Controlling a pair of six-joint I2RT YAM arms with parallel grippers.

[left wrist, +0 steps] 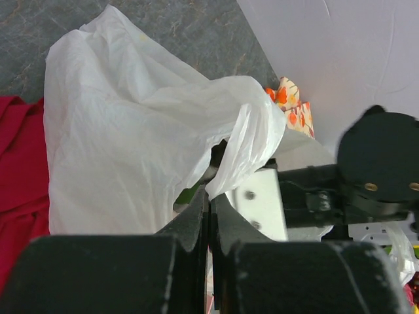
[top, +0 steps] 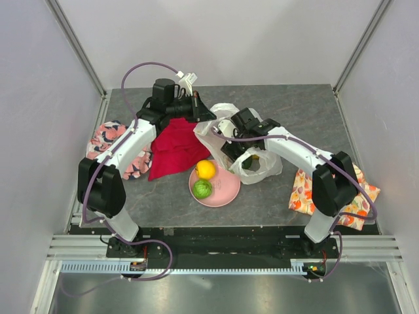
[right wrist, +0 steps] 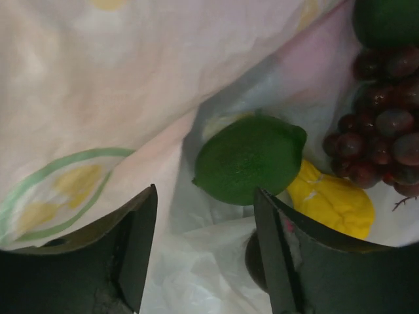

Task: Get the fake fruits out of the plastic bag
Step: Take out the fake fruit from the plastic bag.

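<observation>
Near the middle of the table (top: 294, 111), the bag (top: 243, 175) is held up at its rim by the left gripper (left wrist: 209, 206), whose jaws are pressed together on the thin plastic. The right gripper (right wrist: 206, 196) is set in the bag's mouth, jaws spread wide, nothing gripped. A lime (right wrist: 249, 167) is seen just ahead of them, beside grapes (right wrist: 380, 137) and a yellow fruit (right wrist: 334, 203). On the plate (top: 226, 194), a citrus (top: 205, 169) and a bumpy green fruit are seen.
</observation>
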